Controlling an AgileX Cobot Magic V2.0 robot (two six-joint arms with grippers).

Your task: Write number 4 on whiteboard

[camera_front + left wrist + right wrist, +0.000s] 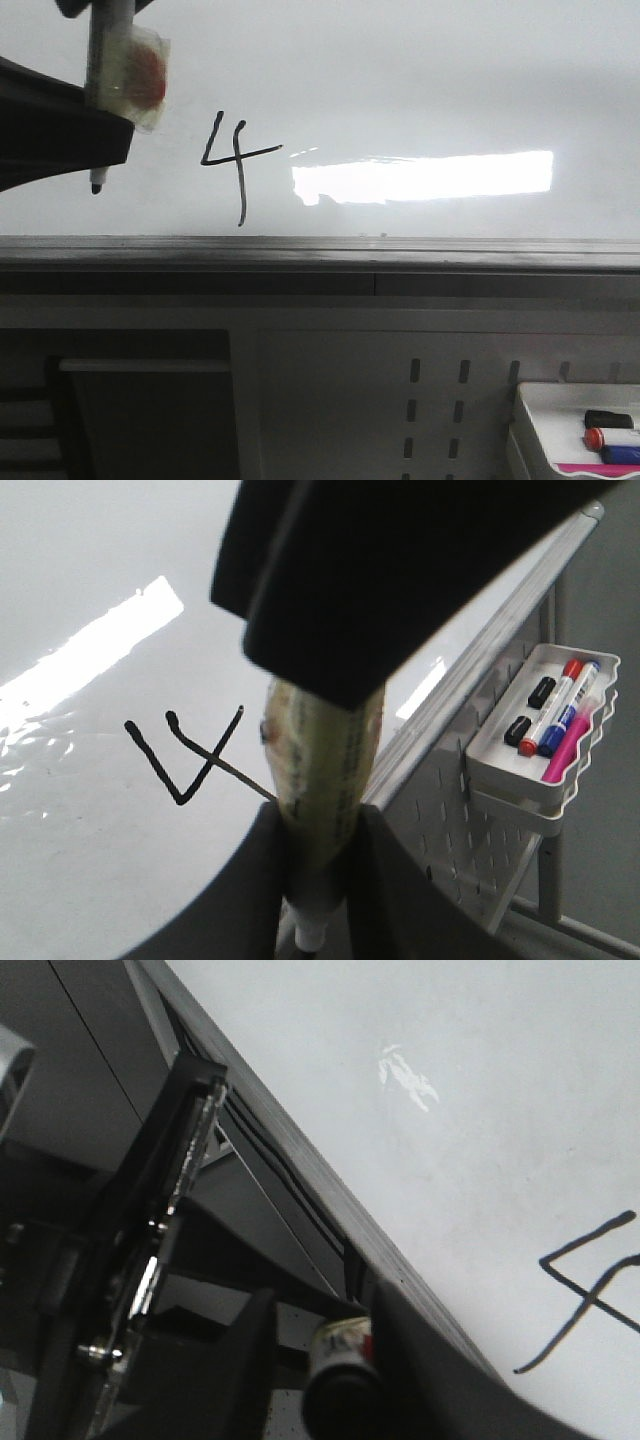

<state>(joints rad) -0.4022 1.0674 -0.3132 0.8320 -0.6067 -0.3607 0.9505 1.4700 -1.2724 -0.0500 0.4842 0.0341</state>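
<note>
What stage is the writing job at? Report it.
Done: the number 4 stands complete on the whiteboard, with slanted stroke, crossbar and tail all drawn. In hand: the left claw grips the marker, its tip left of the figure. Left: nothing visible to write; perhaps only pulling the marker away.

One whiteboard (450, 80), bearing one drawn number 4 (236, 168). One marker (100, 90) held before the board. One white tray (540, 780) beside the board, containing four markers: one black, one red-capped, one blue, one pink.
</note>
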